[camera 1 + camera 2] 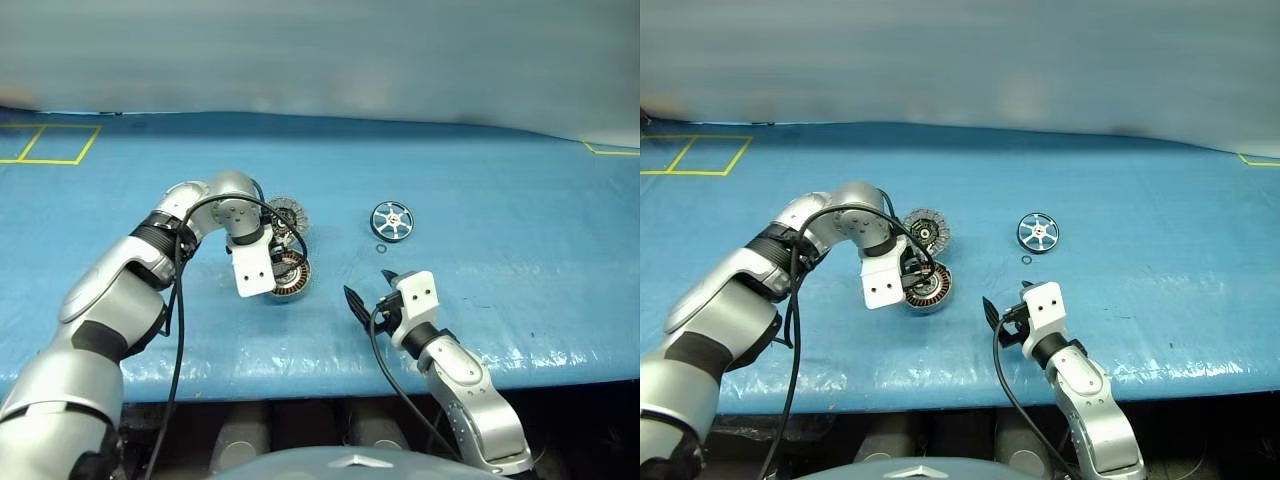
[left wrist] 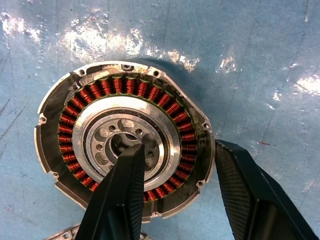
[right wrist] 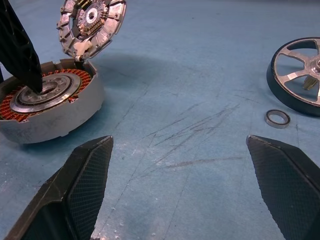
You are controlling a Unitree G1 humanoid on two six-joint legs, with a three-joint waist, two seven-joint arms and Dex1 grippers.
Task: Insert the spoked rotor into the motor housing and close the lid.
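I have the motor housing (image 2: pixel 125 145) open on the blue table cover (image 1: pixel 520 210): a shallow grey metal cup with a ring of copper-red windings around a machined silver hub, its rim notched with small screw lugs. My left gripper (image 2: pixel 175 165) points down over it, jaws parted, one black textured finger (image 2: pixel 122 185) reaching into the hub and the other outside the wall; I cannot tell whether either pad actually presses the metal. The lid (image 3: pixel 91 25) stands tilted up off the housing's far edge, ribbed face showing, and its joint is partly hidden behind the cup wall. The spoked rotor (image 1: pixel 391 220) lies flat well off to the right, shiny spokes inside a dark rim, cut by the frame edge in the right wrist view. A tiny thin ring (image 3: pixel 277 118) sits just beside it. My right gripper (image 3: pixel 180 175) hovers low with its fingers spread wide, holding nothing, facing scuffed bare cover between the housing and rotor.
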